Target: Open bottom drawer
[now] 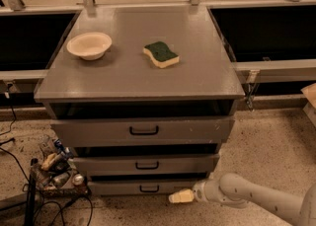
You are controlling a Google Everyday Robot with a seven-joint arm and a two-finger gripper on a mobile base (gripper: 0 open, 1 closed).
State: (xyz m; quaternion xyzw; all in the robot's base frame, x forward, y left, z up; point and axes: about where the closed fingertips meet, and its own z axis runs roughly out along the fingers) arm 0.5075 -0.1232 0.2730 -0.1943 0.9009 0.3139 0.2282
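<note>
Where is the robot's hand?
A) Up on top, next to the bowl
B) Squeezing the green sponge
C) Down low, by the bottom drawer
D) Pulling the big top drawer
C: the gripper is down near the floor, in front of the bottom drawer and to the right of its handle, far from everything on top.

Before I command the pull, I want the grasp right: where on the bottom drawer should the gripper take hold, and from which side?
Take the black bar handle at the middle of the front of the bottom drawer, coming straight in from the front. The bar lies horizontal, so pinch it top to bottom. The gripper sits low, just right of it.
</note>
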